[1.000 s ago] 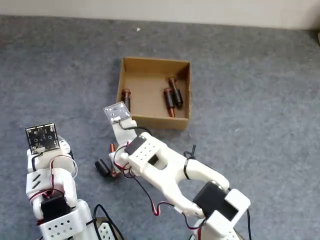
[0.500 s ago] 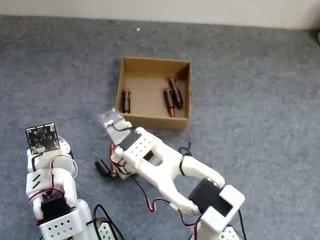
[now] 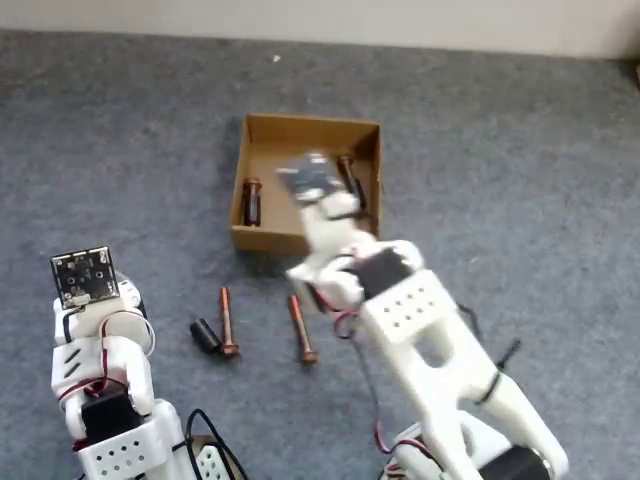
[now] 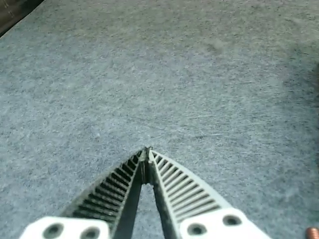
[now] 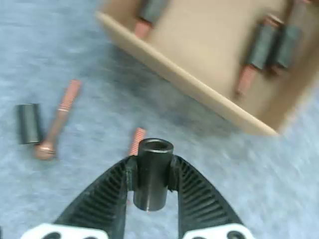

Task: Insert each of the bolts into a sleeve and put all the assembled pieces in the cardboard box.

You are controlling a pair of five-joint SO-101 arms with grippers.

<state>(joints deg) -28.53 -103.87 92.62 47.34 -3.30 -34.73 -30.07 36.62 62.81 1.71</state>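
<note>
Carpet (image 3: 520, 200): grey and soft, so we expect a loose bolt to roll little when nudged
Box (image 3: 310, 122): open on top, with three finished pieces (image 3: 252, 202) lying inside; the right arm's wrist hangs over its near wall
Right gripper (image 5: 152, 160): clamped round a sleeve (image 5: 152, 177), which stands upright between the jaws, open end up, above the carpet just outside the box
Left gripper (image 4: 145, 152): closed on nothing, low over bare carpet, well apart from the parts
Nearest bolt (image 3: 300, 328): lies flat on the carpet near the box; we judge it the partner for the held sleeve
Second bolt (image 3: 226, 320): flat, its head just beside a spare sleeve (image 3: 206, 334)
Doing it well: we would hold the grip firm, have the left gripper lift the nearest bolt by its head, line its threaded end up with the sleeve's open end, and slide it in straight, since a tilt may jam
</note>
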